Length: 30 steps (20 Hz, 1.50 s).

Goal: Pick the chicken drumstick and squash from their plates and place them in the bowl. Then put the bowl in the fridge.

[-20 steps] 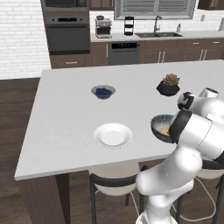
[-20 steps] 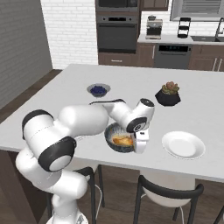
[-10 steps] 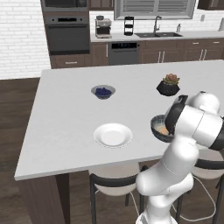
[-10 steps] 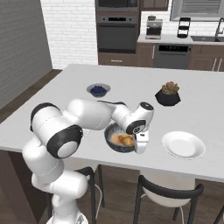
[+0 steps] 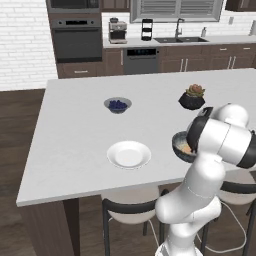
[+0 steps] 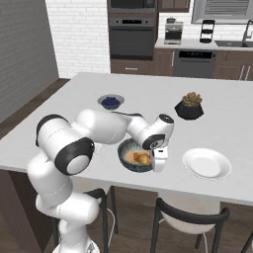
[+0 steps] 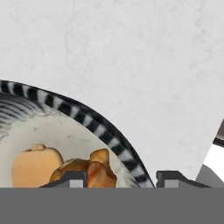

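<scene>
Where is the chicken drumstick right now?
The chicken drumstick lies inside the bowl beside the squash, near the counter's front edge, with a white plate to the bowl's right in the right base view.

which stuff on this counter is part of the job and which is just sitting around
Part of the job:
- bowl
- chicken drumstick and squash, both in the bowl
- two plates
- gripper, one finger either side of the bowl's rim

Just sitting around:
- blueberry bowl
- potted plant
- coffee machine

Two white plates point(image 5: 129, 154) point(image 6: 206, 164), two bowls point(image 6: 133, 157) point(image 6: 110, 102), one potted plant point(image 6: 189, 105).
</scene>
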Available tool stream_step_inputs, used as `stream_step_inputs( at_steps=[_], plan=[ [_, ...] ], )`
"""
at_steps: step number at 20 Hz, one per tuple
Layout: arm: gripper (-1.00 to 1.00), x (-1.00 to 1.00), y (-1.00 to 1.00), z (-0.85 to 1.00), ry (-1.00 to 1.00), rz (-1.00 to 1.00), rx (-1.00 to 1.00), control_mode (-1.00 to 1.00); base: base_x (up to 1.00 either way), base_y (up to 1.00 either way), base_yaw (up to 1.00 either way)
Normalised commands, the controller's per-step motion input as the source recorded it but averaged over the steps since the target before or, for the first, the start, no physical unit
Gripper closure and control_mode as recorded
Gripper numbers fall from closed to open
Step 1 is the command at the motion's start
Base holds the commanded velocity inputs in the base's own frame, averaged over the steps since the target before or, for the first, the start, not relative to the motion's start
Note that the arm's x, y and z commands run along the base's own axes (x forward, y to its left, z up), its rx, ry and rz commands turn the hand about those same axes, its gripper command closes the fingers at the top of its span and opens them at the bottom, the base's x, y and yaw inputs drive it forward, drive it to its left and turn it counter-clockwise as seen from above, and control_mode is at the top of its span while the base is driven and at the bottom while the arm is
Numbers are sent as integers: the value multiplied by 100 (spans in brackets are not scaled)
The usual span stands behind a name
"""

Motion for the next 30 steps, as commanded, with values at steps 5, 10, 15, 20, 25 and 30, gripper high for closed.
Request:
stream_step_inputs(
  at_steps=[5,10,15,20,25,30],
  plan=[
    [100,-17,10,5,-1,-9,0,-100,0,0,0],
    [100,-51,0,15,-2,-21,-2,-100,0,0,0],
    [100,-47,37,28,-14,-22,-16,-100,0,0,0],
    [100,-69,43,79,-33,-7,-16,-100,0,0,0],
    [100,-71,37,95,-24,0,-7,-100,0,0,0],
    [100,-58,35,100,5,0,0,-100,0,0,0]
  ],
)
